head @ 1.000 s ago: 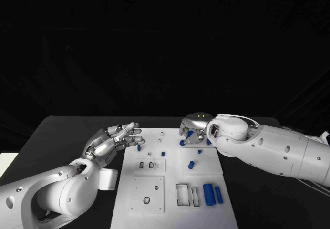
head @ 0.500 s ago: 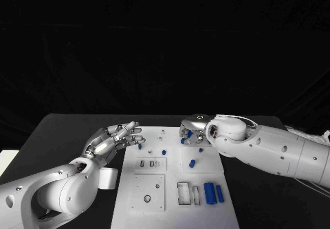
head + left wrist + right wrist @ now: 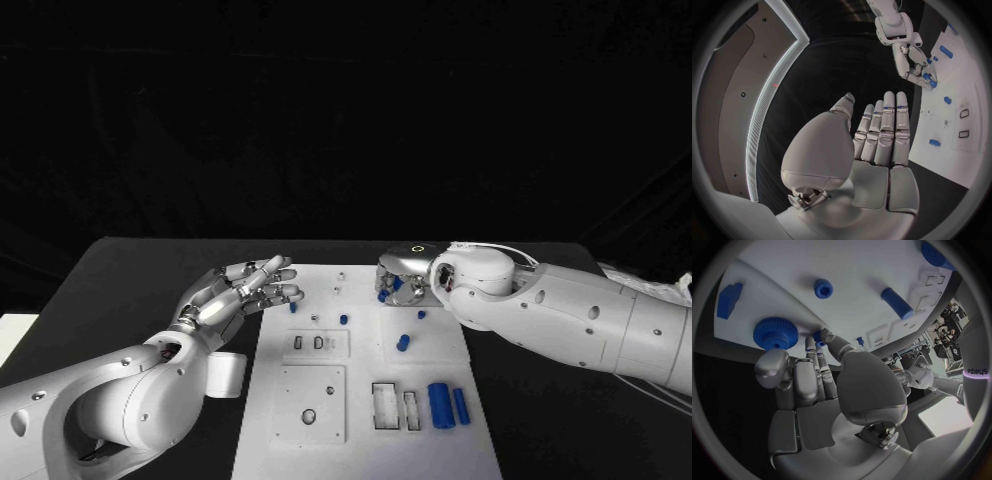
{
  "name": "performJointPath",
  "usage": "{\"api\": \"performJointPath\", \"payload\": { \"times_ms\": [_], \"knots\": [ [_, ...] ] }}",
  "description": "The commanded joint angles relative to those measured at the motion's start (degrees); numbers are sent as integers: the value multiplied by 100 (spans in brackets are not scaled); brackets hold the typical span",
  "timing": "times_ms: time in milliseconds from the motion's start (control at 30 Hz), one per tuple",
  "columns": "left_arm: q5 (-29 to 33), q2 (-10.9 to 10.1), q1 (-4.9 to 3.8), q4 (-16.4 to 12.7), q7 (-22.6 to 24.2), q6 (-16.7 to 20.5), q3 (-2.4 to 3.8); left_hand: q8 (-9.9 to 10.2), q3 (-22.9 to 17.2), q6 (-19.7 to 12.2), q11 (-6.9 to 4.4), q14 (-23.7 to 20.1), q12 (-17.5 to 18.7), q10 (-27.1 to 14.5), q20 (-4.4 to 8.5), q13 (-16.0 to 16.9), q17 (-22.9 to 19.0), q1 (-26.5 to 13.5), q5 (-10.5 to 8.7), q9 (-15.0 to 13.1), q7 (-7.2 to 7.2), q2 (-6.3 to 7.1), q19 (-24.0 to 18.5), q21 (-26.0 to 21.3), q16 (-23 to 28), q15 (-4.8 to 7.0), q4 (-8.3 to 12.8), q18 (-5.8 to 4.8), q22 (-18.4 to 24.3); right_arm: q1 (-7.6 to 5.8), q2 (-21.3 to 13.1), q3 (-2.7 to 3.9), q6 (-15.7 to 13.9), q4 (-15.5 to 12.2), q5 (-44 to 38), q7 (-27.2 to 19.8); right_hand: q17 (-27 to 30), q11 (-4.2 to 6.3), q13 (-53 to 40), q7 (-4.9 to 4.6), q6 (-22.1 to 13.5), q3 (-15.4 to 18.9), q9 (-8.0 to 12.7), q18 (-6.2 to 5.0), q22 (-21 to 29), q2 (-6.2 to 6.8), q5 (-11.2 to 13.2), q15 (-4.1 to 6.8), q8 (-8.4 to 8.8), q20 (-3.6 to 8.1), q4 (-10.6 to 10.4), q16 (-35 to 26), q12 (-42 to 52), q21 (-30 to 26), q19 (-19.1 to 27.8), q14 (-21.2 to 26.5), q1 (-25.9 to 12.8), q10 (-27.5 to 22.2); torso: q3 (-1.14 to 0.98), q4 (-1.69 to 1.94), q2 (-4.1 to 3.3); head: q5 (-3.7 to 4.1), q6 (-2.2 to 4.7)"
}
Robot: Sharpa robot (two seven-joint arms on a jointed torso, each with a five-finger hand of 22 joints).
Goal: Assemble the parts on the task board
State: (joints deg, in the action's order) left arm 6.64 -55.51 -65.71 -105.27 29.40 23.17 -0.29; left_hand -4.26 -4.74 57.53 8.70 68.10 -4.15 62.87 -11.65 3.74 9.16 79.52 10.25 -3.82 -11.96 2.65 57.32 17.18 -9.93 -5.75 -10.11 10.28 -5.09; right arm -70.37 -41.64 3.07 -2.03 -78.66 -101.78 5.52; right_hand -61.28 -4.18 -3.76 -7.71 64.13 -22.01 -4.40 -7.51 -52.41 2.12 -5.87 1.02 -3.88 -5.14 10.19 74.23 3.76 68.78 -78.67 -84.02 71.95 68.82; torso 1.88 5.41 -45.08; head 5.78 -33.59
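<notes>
A: At the table's centre, the task board [image 3: 361, 375], a white plate, carries everything. How far along is assembly?

B: Early, by my judgement. Two long blue cylinders [image 3: 438, 405] lie loose at the board's 5 o'clock corner beside open rectangular slots [image 3: 382, 406]; a short blue peg [image 3: 402, 344] lies free near the middle, and small blue studs [image 3: 345, 320] sit toward 12 o'clock. Several recesses look unfilled.

A: And the hands?

B: The right hand [image 3: 405, 276] reaches down over the board's 12 o'clock end with its fingers curled around a small blue part; whether it is truly clamped there, I cannot tell. The left hand [image 3: 245, 293] hovers at the board's 10 o'clock edge, fingers apart, holding nothing.

A: What does one view add?

B: The right wrist view shows a blue gear [image 3: 775, 332] just beside the fingertips [image 3: 825, 335], plus a blue block [image 3: 729, 300] and a ring-shaped piece [image 3: 823, 288], the first two of which the head view hides behind the hand. The left wrist view confirms the flat, unoccupied left palm.
</notes>
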Motion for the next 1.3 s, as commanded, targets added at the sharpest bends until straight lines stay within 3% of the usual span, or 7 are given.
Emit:
{"api": "performJointPath", "payload": {
  "times_ms": [33,167,300,433,667,933,1300],
  "knots": [
    [-30,10,-9,-7,14,-91,5,17,-1,25,23,-22,38,19,-37,1,8,18,-22,5,-33,-61,6,-35,26,-2,36,24,8,10,14,-4,123,16,32,-77,-12,19,-1,13,90,-77,-16,81,-49,-28,35,-9,-25,19,-25,42,0,48,35,-182,44,82,1,5,-9,-2,-4],
    [-30,11,-9,0,10,-91,5,21,-7,24,23,-22,41,17,-37,1,11,28,-22,5,-34,-67,7,-38,31,-2,44,24,11,11,16,-4,-44,30,35,-90,-32,45,-8,32,187,-191,-38,98,-167,-82,86,13,-49,40,-67,71,9,134,9,-185,84,181,4,5,-14,3,7],
    [-30,13,-9,-1,7,-93,5,21,-7,24,23,-22,41,17,-37,1,11,28,-22,5,-34,-67,7,-38,31,-2,44,24,11,13,15,-4,-396,19,23,-100,-38,71,-14,48,289,-309,-66,122,-327,-129,134,31,-73,66,-123,94,16,245,-34,-187,113,290,7,9,-22,5,10],
    [-30,14,-10,4,-2,-93,5,21,-7,24,23,-22,41,17,-37,1,11,28,-22,5,-34,-67,7,-38,31,-2,44,24,11,13,-7,2,-795,-65,53,-84,-27,86,-15,64,339,-348,-86,134,-403,-101,182,43,-75,86,-204,104,8,304,-52,-184,64,357,6,14,-20,6,23],
    [-30,19,-10,22,-10,-91,5,26,-14,23,24,-22,43,14,-38,0,14,41,-22,6,-35,-73,8,-42,38,-3,55,24,14,-33,62,35,-1241,-75,128,114,-1,96,-11,82,356,-384,-102,141,-448,-95,235,52,-60,97,-340,105,-6,343,-60,-179,-17,392,14,19,-27,0,56],
    [-30,29,-11,19,-11,-94,5,30,-19,20,25,-27,46,10,-39,0,16,51,-22,6,-35,-75,6,-47,46,-5,65,24,18,-83,384,42,-1502,301,119,106,-22,102,-6,86,353,-419,-106,145,-478,-71,233,58,-49,102,-344,123,-17,365,-68,-184,10,384,15,35,-46,9,73],
    [-30,38,-21,6,-14,-91,7,32,-24,20,25,-34,47,9,-40,-1,18,59,-22,6,-34,-79,3,-52,56,-7,72,23,22,-80,783,41,-1498,741,87,11,-25,95,-2,77,342,-445,-109,148,-493,-31,233,56,-34,104,-347,132,-24,380,-69,-185,29,365,15,71,-85,-7,66]
  ]
}}
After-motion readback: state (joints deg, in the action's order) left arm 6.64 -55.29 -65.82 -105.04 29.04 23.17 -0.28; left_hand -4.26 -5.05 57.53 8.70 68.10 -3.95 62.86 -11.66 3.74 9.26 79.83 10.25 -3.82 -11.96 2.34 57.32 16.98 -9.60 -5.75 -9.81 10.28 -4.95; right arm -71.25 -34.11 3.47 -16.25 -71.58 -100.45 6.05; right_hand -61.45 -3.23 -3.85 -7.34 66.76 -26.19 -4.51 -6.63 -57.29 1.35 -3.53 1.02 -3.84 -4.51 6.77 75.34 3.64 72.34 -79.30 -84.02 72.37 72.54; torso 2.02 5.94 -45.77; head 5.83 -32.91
